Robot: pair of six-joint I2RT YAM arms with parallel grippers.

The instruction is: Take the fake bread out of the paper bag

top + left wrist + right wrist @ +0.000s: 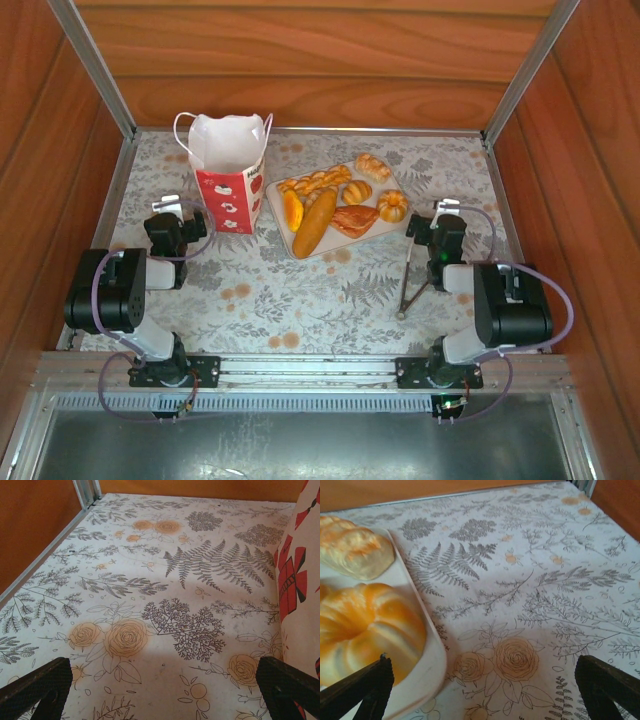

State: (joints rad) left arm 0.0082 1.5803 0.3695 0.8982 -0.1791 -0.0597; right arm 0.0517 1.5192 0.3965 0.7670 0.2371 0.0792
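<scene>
Black fingertips (35, 685) frame the left wrist view, spread wide with bare floral tablecloth (150, 580) between them: the left gripper (160, 690) is fully open and holds nothing. Along the right edge of that view rises the red-and-white wall of the paper bag (300, 580), just beside the finger; touching or not, I cannot tell.

Over to the right wrist: the right gripper (482, 687) is open just as wide and also holds nothing, with the white tray (427, 630) running past the finger on the left. A ridged round bun (365, 625) sits on it close to that finger, a paler bun (355, 550) behind.

From above, the bag stands upright at the back left, mouth open, cord handles up. The fake bread (315, 222) all lies on the tray to its right, just beside the bag: braided loaf (315, 182), long roll, small buns. The left gripper sits low by the bag's left base, and the right one is off the tray's right corner.
</scene>
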